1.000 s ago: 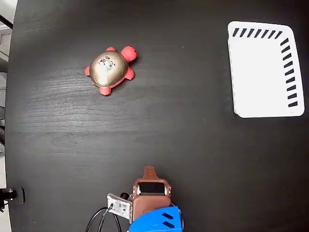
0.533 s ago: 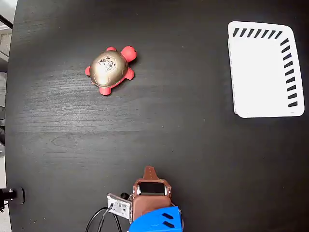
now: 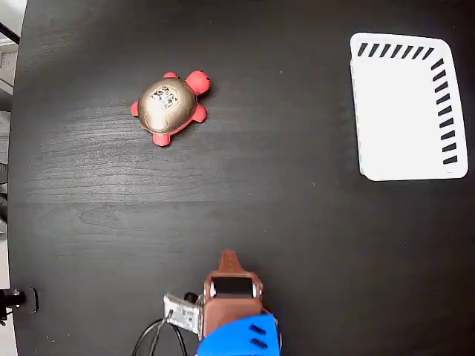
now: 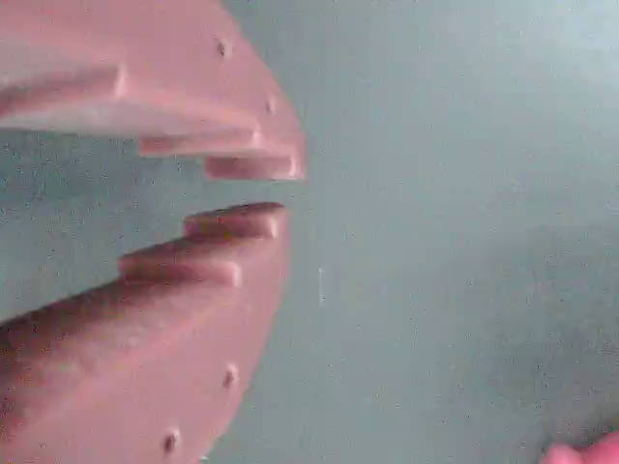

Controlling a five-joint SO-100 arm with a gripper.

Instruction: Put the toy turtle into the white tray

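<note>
Pincer (image 4: 266, 191) parted by a narrow gap in the wrist view, stepped brown-pink fingertips (image 4: 253, 166) not touching, nothing between them. Hanging above a blurred, washed-out grey-green surface; whether touching it, cannot tell. A sliver of pink (image 4: 585, 451) at the bottom right corner of that view, too blurred to name.

Seen from overhead in the fixed view as a brown tip (image 3: 228, 259) at the bottom centre, pointing up the picture, with the brown wrist block, a small grey board with black cables at its left, and a blue arm segment (image 3: 241, 337) behind it at the lower edge.

Black wood-grain tabletop (image 3: 260, 208) all around, bare just ahead of the tip.

Toy turtle (image 3: 169, 107) well apart from the pincer, ahead and to the left in the fixed view, sitting upright on the tabletop. Gold-tan domed shell with a small label on top, red-pink head toward the upper right, red-pink feet showing round the rim.

White tray (image 3: 407, 105) farther off still, ahead and far to the right, near the top right corner, well apart from the turtle. Flat on the tabletop, rounded corners, dark slanted slots along its top and right sides, nothing in it.

Turtle outside the tray, untouched by the pincer.
</note>
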